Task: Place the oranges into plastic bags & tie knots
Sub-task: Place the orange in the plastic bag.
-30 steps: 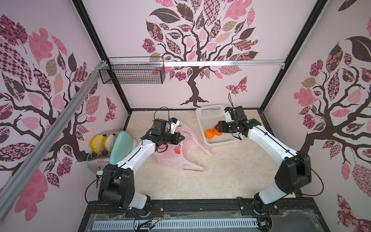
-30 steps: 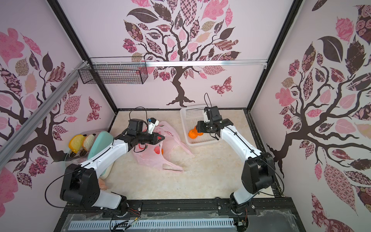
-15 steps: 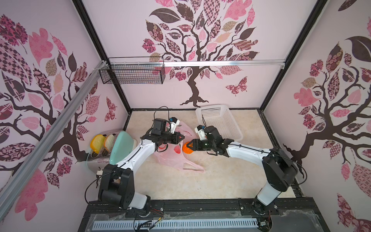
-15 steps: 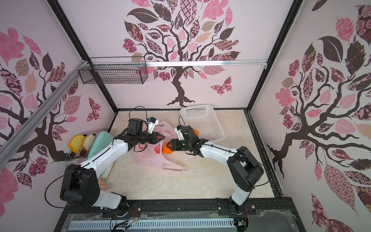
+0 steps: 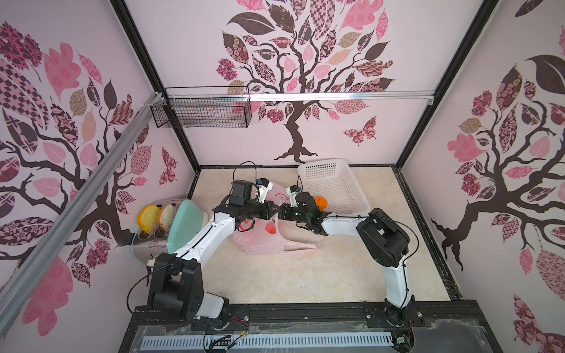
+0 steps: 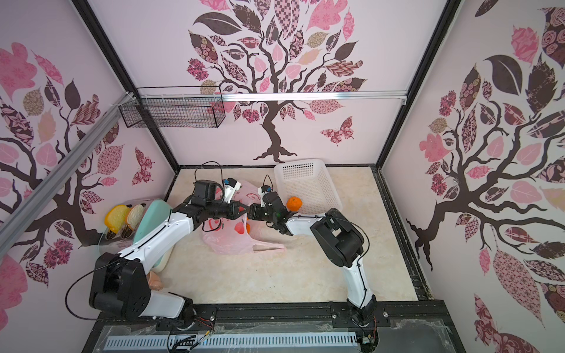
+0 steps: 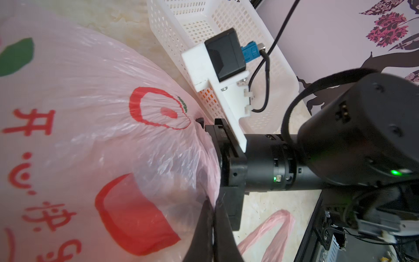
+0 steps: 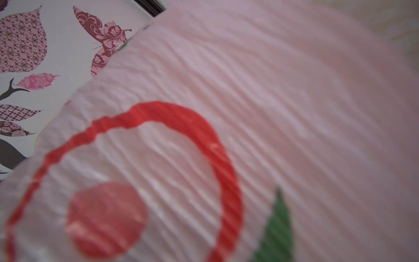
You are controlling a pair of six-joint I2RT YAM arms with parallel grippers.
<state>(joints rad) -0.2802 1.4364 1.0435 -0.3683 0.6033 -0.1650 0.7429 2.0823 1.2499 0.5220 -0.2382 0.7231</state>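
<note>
Top views both show us the beige, marble-patterned table (image 5: 305,275), and the biggest change on it is the right arm (image 5: 345,221). A second ago it was bent over the basket. Half a second ago it was stretched toward the bag with an orange plainly in its fingers. Now it lies low and folded at the elbow, and the right gripper (image 5: 282,211) is pushed nose to nose against the left gripper (image 5: 272,211) at the bag's mouth. The left arm (image 5: 208,241) has kept its long diagonal reach. Its fingers are pinched tight on the film of the bag (image 5: 260,244), as the left wrist view confirms. The bag is thin, crinkled, translucent pink plastic printed with red fruit and red characters. It slumps on the table between the arms, and one handle loop (image 5: 301,247) lies flat beside it. The white basket (image 5: 324,166), rigid and perforated, stands behind the right gripper with one dimpled orange (image 5: 321,202) at its near corner. The right fingers still stand about half open on the orange. Only an orange sliver (image 6: 247,227) shows just under them.
</note>
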